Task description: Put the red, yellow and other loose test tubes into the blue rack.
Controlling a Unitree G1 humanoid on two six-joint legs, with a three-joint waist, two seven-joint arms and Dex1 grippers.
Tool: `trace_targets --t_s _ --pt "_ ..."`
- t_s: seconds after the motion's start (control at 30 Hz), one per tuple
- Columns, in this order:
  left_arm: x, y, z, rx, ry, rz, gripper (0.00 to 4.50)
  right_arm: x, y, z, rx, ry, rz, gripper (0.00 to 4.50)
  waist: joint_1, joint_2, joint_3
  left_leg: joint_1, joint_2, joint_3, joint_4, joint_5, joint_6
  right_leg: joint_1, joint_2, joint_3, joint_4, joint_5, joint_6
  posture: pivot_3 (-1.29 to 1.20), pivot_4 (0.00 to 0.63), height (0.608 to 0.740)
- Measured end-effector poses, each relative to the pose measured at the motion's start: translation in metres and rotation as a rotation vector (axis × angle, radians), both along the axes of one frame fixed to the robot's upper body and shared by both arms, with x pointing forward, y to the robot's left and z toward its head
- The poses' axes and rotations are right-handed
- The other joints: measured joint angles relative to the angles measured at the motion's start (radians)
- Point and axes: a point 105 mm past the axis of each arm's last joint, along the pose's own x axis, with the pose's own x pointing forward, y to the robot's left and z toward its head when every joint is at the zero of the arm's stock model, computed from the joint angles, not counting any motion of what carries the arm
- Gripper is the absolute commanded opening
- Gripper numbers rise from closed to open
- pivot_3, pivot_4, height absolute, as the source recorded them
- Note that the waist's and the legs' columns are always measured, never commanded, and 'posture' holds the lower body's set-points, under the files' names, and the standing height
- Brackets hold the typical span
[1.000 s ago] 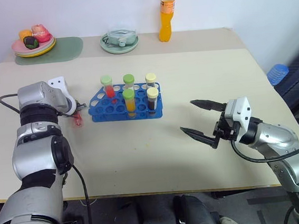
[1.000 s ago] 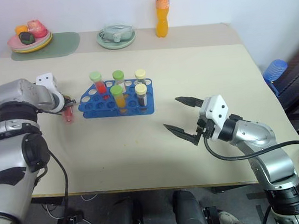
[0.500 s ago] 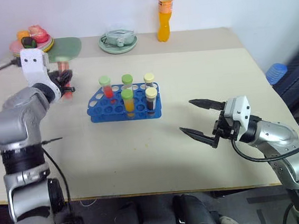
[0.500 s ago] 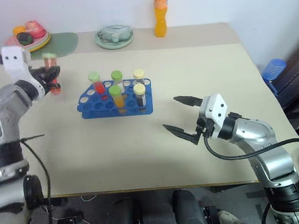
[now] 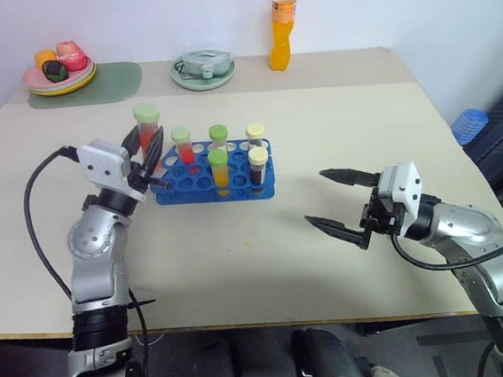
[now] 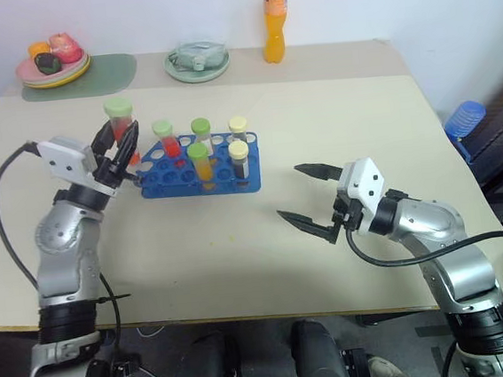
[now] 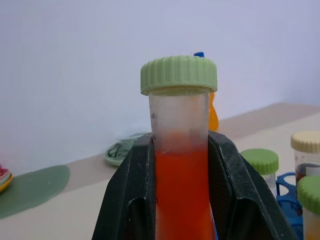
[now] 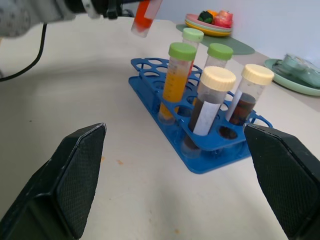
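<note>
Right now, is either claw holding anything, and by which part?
The left claw grips a clear plastic test tube of red liquid with a green cap by its body, below the cap. The right claw is open, empty.

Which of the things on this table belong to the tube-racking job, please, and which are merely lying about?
Belonging to the job:
- red test tube, green-capped, clamped in the left end effector
- blue rack, already holding five capped tubes
- right end effector, open and holding nothing

Just lying about:
- orange drink bottle
- pale green dish
- plate of toy food on a green mat
</note>
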Motion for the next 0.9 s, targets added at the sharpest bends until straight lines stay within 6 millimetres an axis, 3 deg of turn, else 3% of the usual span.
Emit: trace_targets --t_s 0.53,0.9 --pt "0.022 -0.038 -0.042 0.047 0.017 -0.061 0.76 -0.006 -0.010 0.006 -0.024 -0.015 -0.064 4.50 0.000 0.000 0.000 0.000 0.000 0.000 0.000 -0.003 0.006 0.000 0.000 0.000 -0.001 0.000 0.000 0.00 0.150 0.740" --pt "0.018 -0.036 -0.049 0.085 -0.003 -0.061 0.76 -0.007 -0.007 0.009 -0.024 -0.026 -0.065 4.50 0.000 0.001 0.000 0.000 0.000 0.000 0.000 -0.003 0.006 0.000 0.000 0.000 -0.001 0.000 0.000 0.00 0.150 0.740"
